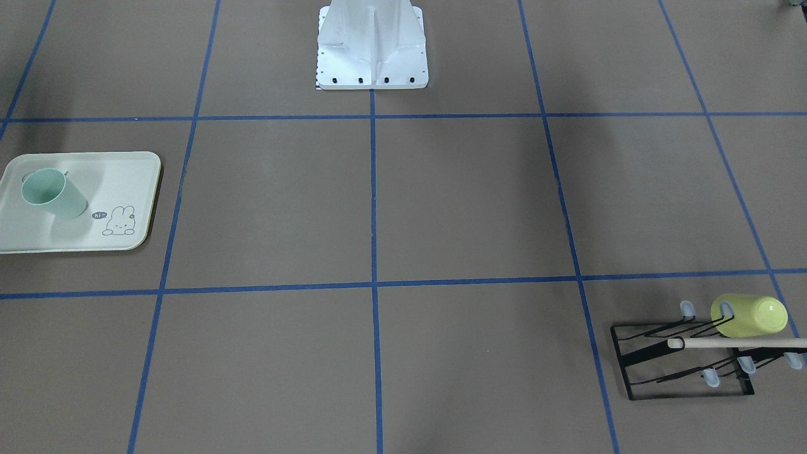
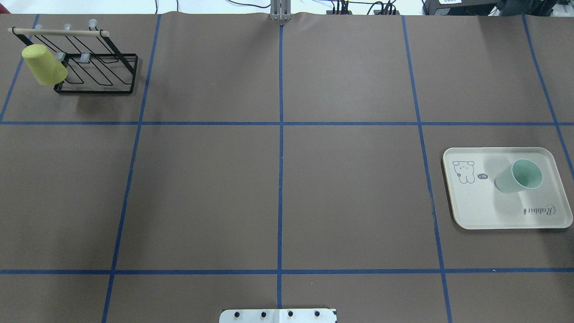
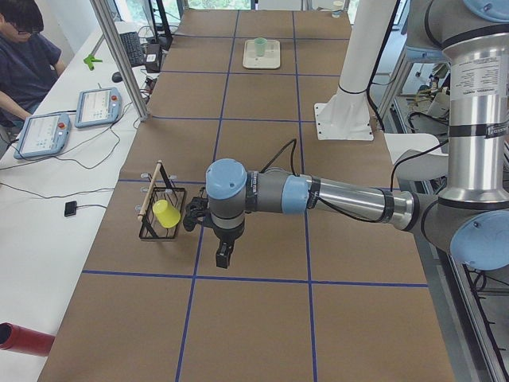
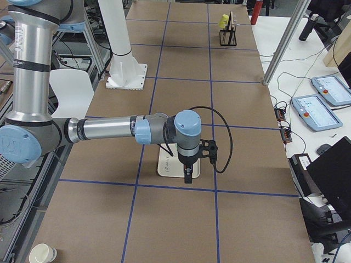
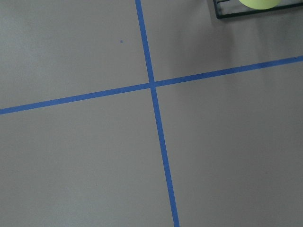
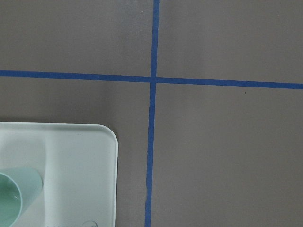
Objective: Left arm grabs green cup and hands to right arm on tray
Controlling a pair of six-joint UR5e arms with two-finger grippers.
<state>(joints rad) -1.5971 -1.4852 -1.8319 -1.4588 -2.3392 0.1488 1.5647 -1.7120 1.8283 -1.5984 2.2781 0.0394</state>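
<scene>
2 arms show only in the side views, so I cannot tell how far the left gripper (image 3: 223, 256) or the right gripper (image 4: 188, 176) is open, but neither holds anything. The green cup (image 2: 520, 176) stands upright on the tray (image 2: 489, 211), at the right of the overhead view, so the task looks done. A good finish lifts the right arm straight up, clear of the green cup. Only the overhead and left views show the whole tray. The right wrist view catches 1 corner.

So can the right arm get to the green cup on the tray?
Probably yes. The right pincer hangs close to the tray, and the green cup stands upright there, alone, with nothing blocking the way.
</scene>
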